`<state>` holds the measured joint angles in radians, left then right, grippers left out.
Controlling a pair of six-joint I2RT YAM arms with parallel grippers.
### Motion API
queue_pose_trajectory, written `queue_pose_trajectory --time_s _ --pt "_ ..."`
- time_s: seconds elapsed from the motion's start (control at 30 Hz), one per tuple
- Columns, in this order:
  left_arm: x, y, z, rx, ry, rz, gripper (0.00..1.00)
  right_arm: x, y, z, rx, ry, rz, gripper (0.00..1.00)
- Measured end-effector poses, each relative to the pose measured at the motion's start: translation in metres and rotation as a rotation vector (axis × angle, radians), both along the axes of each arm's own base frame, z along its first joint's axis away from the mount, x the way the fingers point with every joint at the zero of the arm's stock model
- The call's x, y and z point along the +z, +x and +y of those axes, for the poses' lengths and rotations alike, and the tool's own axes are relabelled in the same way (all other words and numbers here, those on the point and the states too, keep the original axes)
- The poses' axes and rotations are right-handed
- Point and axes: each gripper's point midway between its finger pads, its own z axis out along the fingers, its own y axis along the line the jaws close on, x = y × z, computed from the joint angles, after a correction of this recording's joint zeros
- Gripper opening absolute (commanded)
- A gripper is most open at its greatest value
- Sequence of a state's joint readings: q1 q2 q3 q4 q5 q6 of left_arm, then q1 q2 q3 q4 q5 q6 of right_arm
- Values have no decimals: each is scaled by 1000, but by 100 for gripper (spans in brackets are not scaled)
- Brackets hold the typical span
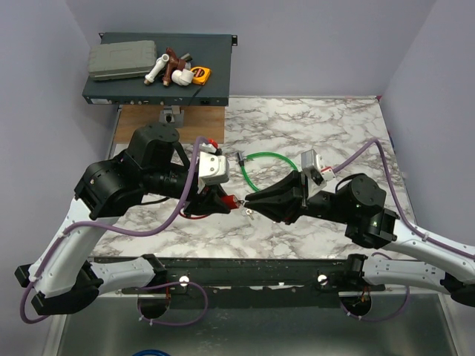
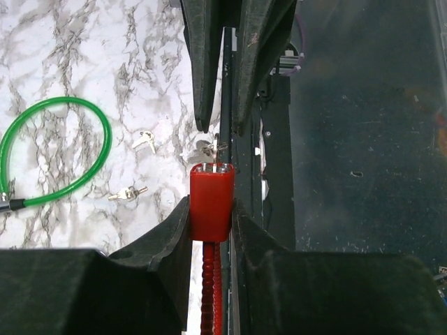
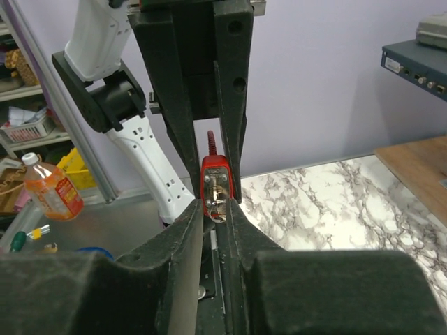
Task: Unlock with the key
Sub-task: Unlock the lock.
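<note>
my left hand clamps the red plastic cable-lock body; its tiny silver key juts into the right hand, grip i cannot tell.

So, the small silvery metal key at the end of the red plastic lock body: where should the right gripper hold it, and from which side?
Probably its flat head, the only part showing: the small silvery metal key juts from the end of the red plastic lock body, whose sides the left gripper holds. Come end-on, right gripper pinching the flat faces for turning.
</note>
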<state>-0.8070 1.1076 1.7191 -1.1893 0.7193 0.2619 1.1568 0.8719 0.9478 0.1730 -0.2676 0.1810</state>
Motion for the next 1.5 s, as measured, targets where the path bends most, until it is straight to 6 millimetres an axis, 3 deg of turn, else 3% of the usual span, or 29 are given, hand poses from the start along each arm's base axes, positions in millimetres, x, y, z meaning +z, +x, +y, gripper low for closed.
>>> queue_pose_trajectory --time_s 0.23,0.7,1.2,1.23,1.4,1.5 --pt "-1 1 0 5 -1 6 0 6 -2 1 14 15 -9 20" --pt "1 3 2 19 -14 11 0 3 -3 10 38 -3 -7 1" --pt "1 7 5 49 -14 25 0 0 5 27 39 -74 18 1" --pt "1 6 6 52 -12 27 0 1 5 28 39 -79 21 1" --pt "0 8 7 62 -6 28 0 2 7 27 24 -93 41 35" --pt "2 11 6 67 -14 16 0 5 5 19 8 -89 47 40"
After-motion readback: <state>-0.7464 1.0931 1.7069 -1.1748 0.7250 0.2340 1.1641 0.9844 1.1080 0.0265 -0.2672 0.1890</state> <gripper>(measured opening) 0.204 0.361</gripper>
